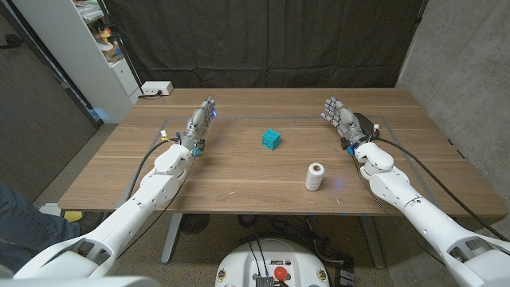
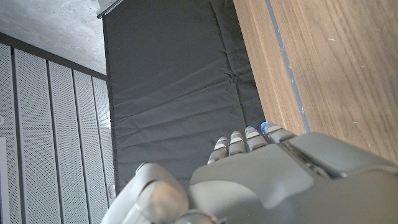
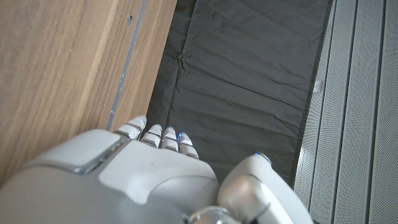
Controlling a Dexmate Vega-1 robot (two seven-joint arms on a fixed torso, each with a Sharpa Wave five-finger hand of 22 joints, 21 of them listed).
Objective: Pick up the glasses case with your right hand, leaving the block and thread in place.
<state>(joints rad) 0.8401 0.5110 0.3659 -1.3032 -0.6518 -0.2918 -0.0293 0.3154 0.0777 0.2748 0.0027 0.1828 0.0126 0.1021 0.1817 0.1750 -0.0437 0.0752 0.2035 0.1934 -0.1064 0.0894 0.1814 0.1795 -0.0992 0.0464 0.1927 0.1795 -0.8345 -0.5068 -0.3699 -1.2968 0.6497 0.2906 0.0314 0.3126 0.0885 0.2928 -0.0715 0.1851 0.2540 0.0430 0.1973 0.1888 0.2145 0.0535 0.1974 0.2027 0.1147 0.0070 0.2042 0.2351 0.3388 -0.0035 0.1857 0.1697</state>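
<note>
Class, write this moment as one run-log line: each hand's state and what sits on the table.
left hand: open, holds nothing | right hand: open, holds nothing | teal block: table centre, untouched | thread spool: upright, untouched | glasses case: none seen

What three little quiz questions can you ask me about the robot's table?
1. True or false: the block sits on top of the thread spool.
2. What colour is the block? A) red B) teal C) yellow
3. Fill in the gap: the left hand and the right hand each hold ____.

Key: 1 false, because they stand apart on the table. 2 B. 3 nothing, because both hands are open.
</note>
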